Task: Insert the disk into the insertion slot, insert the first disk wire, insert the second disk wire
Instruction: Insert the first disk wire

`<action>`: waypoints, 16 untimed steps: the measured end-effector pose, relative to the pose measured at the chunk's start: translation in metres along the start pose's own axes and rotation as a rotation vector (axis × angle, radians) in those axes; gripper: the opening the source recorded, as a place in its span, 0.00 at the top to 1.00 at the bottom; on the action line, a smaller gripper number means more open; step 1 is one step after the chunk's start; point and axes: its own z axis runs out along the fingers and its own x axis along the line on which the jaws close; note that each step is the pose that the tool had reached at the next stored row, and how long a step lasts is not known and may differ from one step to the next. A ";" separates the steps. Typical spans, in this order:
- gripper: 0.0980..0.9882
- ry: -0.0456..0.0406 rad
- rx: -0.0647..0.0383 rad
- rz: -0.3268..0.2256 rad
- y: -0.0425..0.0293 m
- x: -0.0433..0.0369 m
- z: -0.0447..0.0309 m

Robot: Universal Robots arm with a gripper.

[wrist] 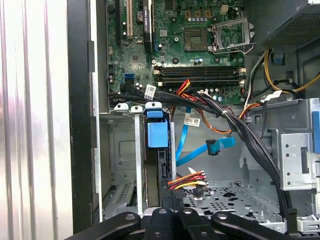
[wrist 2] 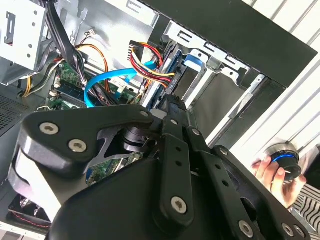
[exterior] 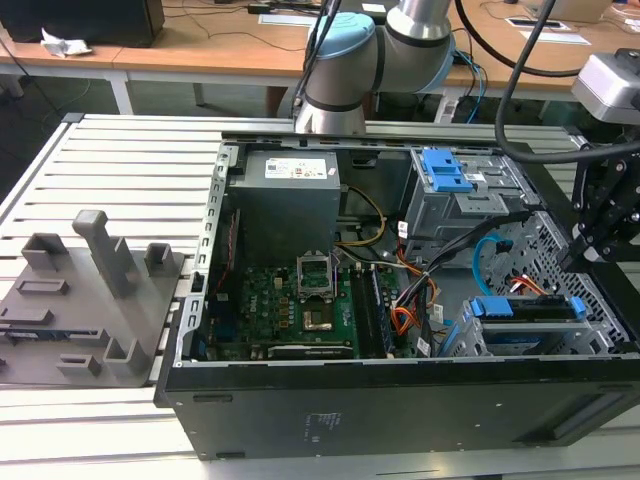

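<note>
silver hard drive in a bright blue caddy (exterior: 522, 308) sits in the low grey perforated cage (exterior: 548, 245), lower right of the exterior view, just below the black gripper (exterior: 585, 250); i cannot tell its grip.

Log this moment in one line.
disk: in insertion slot | multicolour wire: reaches disk | blue wire: end free | gripper: near disk
</note>
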 end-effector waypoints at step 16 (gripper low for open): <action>0.99 -0.0002 0.000 0.000 0.0231 0.0014 0.0108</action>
